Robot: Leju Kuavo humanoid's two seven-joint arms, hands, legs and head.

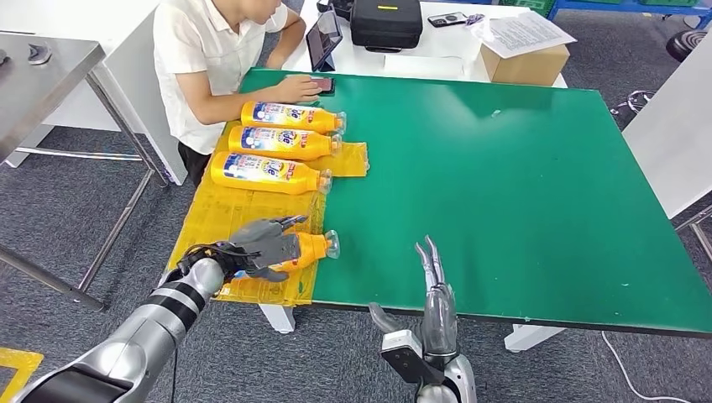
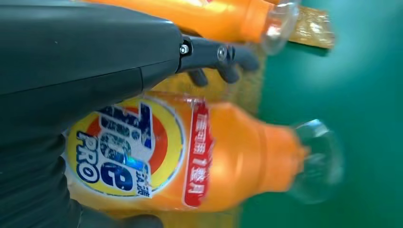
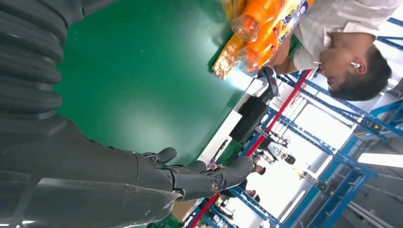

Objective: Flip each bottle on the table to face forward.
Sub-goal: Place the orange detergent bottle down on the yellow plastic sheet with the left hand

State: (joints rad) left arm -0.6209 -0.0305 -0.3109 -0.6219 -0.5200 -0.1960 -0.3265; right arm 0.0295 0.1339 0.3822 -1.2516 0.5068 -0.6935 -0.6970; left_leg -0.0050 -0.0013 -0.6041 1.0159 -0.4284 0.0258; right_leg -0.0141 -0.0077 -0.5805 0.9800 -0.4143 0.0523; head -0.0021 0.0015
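Bench: a green bench (image 1: 520,185) is carrying a yellow sheet (image 1: 220,214) along its left edge, and 4 orange bottles are lying on their sides on that sheet.

Near bottle: the near bottle (image 1: 311,248) is lying closest to the robot, its clear cap (image 1: 332,243) reaching onto the green surface; in the left wrist view its label (image 2: 124,151) is showing toward the camera.

Left hand: the left hand (image 1: 267,245) is covering the near bottle's body, open, with the fingers (image 1: 285,224) reaching out over it; it is not gripping the bottle.

Right hand: the right hand (image 1: 437,294) is hovering at the bench's near edge, well apart from the bottles, fingers (image 1: 430,259) straight, slightly spread and holding nothing.

Far bottles: 3 more bottles, the first (image 1: 269,172), second (image 1: 281,142) and third (image 1: 290,116), are lying in a row side by side beyond the near bottle, labels up, caps pointing right.

Person: a person in a white shirt (image 1: 197,59) is sitting at the far left corner, one hand (image 1: 295,87) resting on the bench over a phone (image 1: 323,84).

Behind: a black case (image 1: 386,22) and a cardboard box (image 1: 525,60) are sitting on a white table beyond.
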